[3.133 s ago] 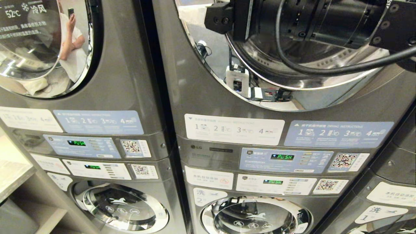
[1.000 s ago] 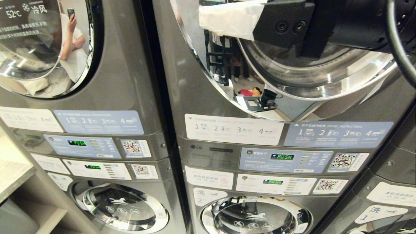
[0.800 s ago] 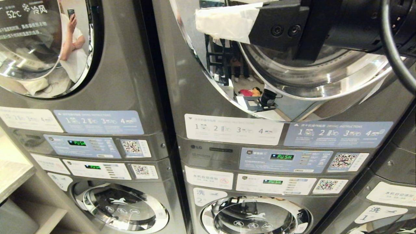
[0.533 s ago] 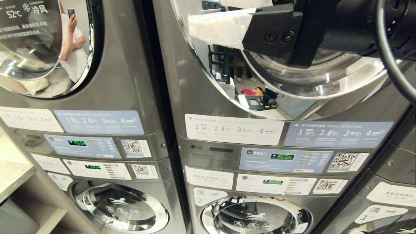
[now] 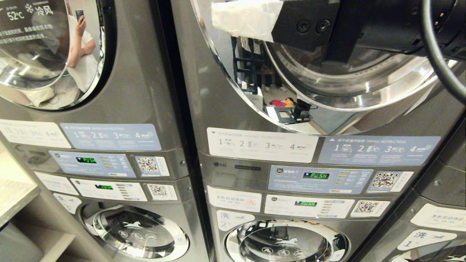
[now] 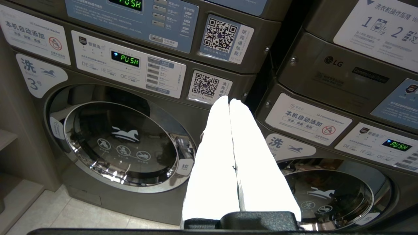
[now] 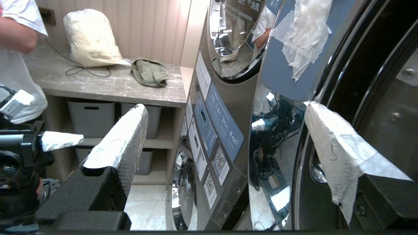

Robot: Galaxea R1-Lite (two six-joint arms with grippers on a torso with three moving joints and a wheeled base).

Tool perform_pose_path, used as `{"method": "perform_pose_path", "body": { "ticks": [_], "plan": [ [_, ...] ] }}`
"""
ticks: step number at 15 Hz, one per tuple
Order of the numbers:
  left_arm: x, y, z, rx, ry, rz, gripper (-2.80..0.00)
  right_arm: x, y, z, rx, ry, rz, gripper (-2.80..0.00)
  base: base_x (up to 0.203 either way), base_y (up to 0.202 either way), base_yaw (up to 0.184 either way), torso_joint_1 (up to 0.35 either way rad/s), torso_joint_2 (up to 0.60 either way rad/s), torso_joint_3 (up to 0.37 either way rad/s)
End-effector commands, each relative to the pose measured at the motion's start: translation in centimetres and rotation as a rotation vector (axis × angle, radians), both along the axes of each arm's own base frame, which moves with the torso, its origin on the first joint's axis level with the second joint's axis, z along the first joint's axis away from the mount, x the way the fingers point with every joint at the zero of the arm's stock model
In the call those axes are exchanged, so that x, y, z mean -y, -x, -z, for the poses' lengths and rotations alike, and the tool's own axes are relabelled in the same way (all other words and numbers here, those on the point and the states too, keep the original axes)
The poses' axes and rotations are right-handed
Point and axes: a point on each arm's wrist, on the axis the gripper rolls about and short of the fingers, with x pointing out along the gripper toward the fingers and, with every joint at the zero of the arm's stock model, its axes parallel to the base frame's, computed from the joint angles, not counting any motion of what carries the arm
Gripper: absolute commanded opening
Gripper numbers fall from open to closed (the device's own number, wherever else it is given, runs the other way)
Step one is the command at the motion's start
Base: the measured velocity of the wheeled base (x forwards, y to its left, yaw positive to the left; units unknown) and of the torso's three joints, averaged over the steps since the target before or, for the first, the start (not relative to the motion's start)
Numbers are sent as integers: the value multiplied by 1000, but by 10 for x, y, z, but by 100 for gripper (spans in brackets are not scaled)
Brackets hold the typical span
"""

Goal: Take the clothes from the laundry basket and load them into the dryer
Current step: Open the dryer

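Right tool point(image 5: 251, 16) before chrome-rimmed dryer door point(image 5: 327, 98) above control panels point(image 5: 316, 180).

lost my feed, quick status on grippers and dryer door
Right gripper open, straddling dryer door edge. Left gripper shut, parked low. No clothes held.

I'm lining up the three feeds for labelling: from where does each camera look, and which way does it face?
Head view: from the head, forward and down at the stacked machines; right gripper at the upper dryer door.
Left wrist view: low, facing the washer door; left gripper shut.
Right wrist view: beside the dryer door's edge; open fingers, a counter beyond.
Shared: all show the green PUSH panels or QR stickers.
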Motion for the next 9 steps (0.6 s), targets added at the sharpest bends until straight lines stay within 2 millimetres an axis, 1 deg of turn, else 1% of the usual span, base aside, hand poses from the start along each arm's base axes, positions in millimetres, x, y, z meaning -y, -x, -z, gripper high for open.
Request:
{"method": "perform_pose_path", "body": {
  "ticks": [1, 9],
  "plan": [
    [0, -2, 8, -30, 2, -1, -280, 0, -1, 0, 2, 0, -1, 0, 0, 0, 0, 0, 0, 0],
    [0, -2, 8, -30, 2, -1, -280, 1, -5, 1, -2, 0, 19, 0, 0, 0, 0, 0, 0, 0]
  ]
}}
